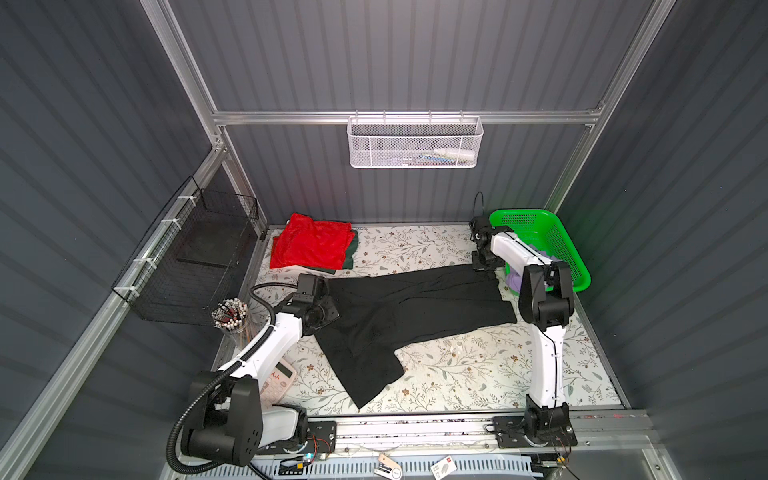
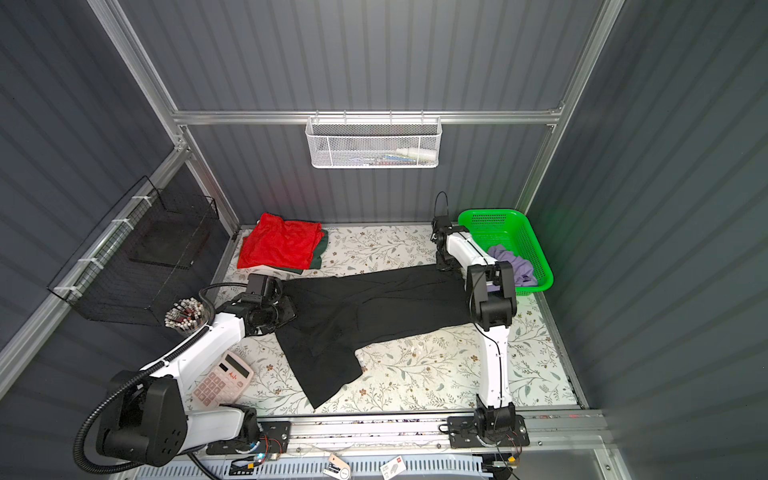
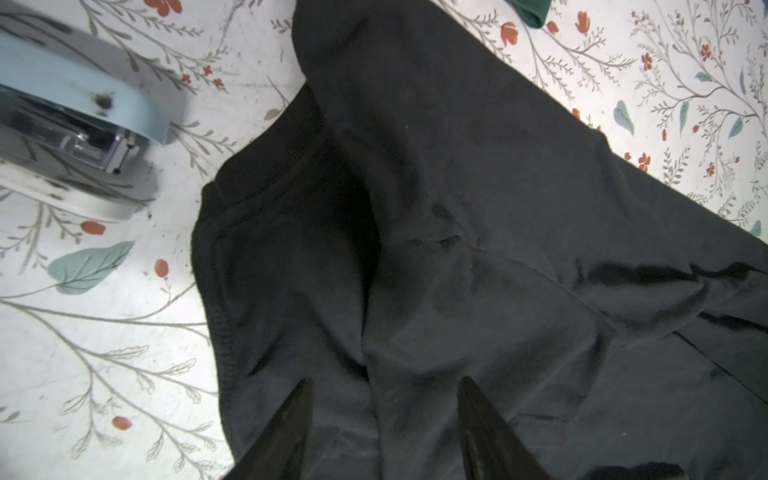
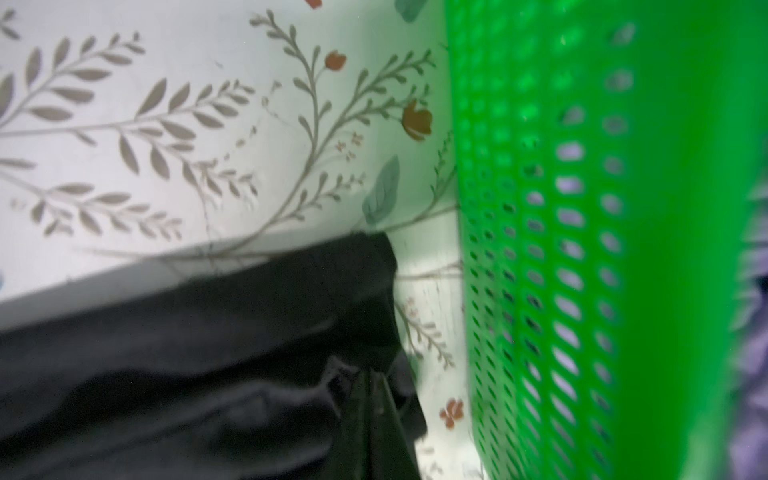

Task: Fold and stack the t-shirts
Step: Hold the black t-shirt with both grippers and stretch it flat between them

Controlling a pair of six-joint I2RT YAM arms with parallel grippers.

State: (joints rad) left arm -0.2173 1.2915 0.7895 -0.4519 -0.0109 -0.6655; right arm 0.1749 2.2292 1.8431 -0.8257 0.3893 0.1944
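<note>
Across the middle of the floral worktop [image 1: 457, 374] the black shirt [image 1: 415, 307] lay spread but rumpled. One part ran toward the near edge, and the far right corner reached almost to the green basket [image 1: 552, 232].

Left tool [image 3: 385, 384]: jaws stood apart, pointing down over the shirt's left end, near a stitched hem. A ridge of black cloth ran between the fingers [image 3: 299, 415]. No pinch was seen, so it was noted as open. In both top views this tool [image 1: 328, 311] sat over the shirt's left edge.

Right tool [image 4: 376, 390]: jaws were closed together on the shirt's far right corner, with cloth bunched around the tips. The wrist view was blurred. The cloth edge beside it cast a shadow on the worktop, so it was slightly raised there. The basket wall stood just beside the tool.

Red shirt [image 1: 311, 245]: folded, at the far left corner of the worktop, on top of the dark green shirt [image 1: 351, 253], which showed only as a strip along the right and near edges.

Lavender shirt [image 2: 513, 259]: heaped loose inside the basket.

A calculator [image 2: 224, 380] lay near the left arm's base. A stapler [image 3: 75, 137] lay on the worktop beside the shirt's left end.
</note>
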